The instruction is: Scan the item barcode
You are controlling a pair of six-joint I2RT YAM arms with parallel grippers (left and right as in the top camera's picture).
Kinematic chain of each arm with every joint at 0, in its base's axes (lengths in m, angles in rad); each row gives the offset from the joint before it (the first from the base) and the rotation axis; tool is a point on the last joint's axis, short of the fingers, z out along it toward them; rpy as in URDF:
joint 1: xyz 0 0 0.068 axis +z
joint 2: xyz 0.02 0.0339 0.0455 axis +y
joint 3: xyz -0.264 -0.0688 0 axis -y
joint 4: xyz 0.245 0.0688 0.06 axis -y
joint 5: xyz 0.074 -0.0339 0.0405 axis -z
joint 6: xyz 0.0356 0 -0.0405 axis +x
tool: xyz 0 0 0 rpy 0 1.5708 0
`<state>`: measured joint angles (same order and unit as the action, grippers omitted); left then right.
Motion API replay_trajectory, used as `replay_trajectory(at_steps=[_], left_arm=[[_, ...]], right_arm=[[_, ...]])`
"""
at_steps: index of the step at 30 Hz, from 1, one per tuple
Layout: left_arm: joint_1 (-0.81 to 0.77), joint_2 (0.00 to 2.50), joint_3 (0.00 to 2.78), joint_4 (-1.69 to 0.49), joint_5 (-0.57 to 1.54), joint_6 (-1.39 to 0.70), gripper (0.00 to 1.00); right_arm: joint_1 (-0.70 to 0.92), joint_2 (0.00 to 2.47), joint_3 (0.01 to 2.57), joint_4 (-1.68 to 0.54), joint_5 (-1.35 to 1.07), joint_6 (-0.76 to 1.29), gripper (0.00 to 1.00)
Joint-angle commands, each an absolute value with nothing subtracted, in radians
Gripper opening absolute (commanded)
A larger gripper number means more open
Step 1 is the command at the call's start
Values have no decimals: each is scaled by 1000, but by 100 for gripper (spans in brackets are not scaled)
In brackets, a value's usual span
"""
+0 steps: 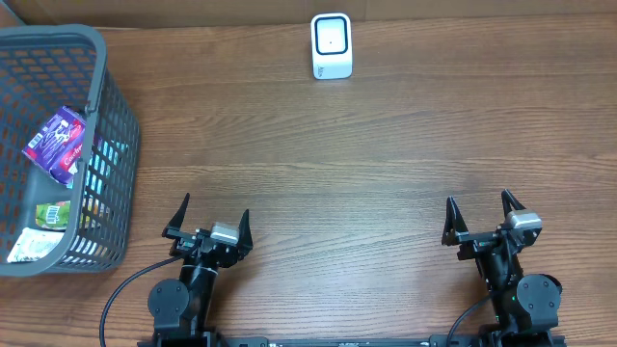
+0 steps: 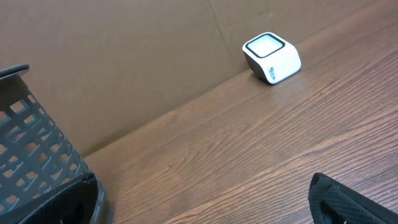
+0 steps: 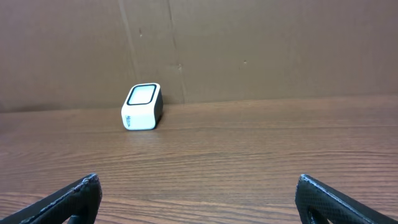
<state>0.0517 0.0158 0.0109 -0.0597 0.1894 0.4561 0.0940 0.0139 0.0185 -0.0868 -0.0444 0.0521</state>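
- Step: nothing has been picked. The task is judged to be at its very start, with the pick not yet begun.
- Items are seen in the basket (image 1: 96, 58) at the left edge of the table (image 1: 337, 145). A purple packet (image 1: 60, 140) lies on top and a green and a white packet (image 1: 53, 214) lower, toward the near end (anything else is hidden by the mesh, and no barcode can be made out).
- The scanner (image 1: 332, 45) is stood at the far edge, about centre, well apart from the basket and both arms.
- Left gripper (image 1: 213, 214): jaws are spread fully, with nothing held or touched. It is parked at the near edge, just right of the basket's near corner, pointed at the far side.
- Right gripper (image 1: 478, 204): the same, wide and empty. It is parked at the near edge on the right, well apart from everything. The scanner is seen left of centre in its wrist view.
- Both arms are folded back low over their bases, fingers forward.
- Next move (a judgement): the left arm is better placed. It would have to be raised over the rim and lowered in, the purple packet being the easiest reach. The packet would then be carried to the scanner with its barcode turned to the window.
- Risk: the rim or mesh could be clipped on entry, and a flat packet may need to be pinched by an edge.
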Motion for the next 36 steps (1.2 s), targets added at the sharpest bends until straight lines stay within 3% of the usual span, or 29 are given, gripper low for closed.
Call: replay_trajectory(at_steps=[1, 24, 36], left_arm=[[44, 4, 5, -60, 181, 464, 100], [45, 5, 11, -13, 175, 354, 100], [46, 51, 191, -103, 175, 235, 100]], right_arm=[[95, 4, 8, -80, -35, 51, 100], [95, 4, 9, -80, -39, 52, 100], [95, 9, 98, -146, -54, 51, 100]])
